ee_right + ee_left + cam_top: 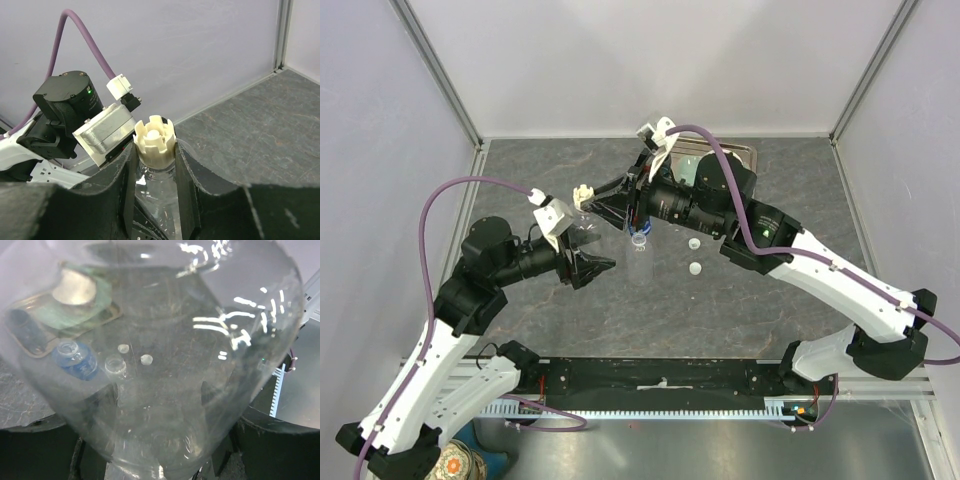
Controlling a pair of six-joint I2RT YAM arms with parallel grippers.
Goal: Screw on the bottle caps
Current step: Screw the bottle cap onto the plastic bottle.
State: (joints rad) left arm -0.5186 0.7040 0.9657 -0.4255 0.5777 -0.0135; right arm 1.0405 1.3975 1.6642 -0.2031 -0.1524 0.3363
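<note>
My left gripper (594,265) (160,445) is shut on the base of a clear bottle (582,228) (165,340), which fills the left wrist view. My right gripper (588,196) (154,150) is shut on a cream notched bottle cap (583,192) (154,139) that sits on this bottle's neck (156,175). Two white caps (693,243) (695,268) lie loose on the table. An open clear bottle (640,258) stands by a blue-labelled bottle (640,228). Both show through the held bottle in the left wrist view, the clear one (115,365) and the blue one (76,360).
A metal tray (745,152) lies at the back, mostly under the right arm. In the left wrist view it (107,315) holds a bowl (75,287) and a dark blue cup (22,330). Pale walls enclose the table on three sides.
</note>
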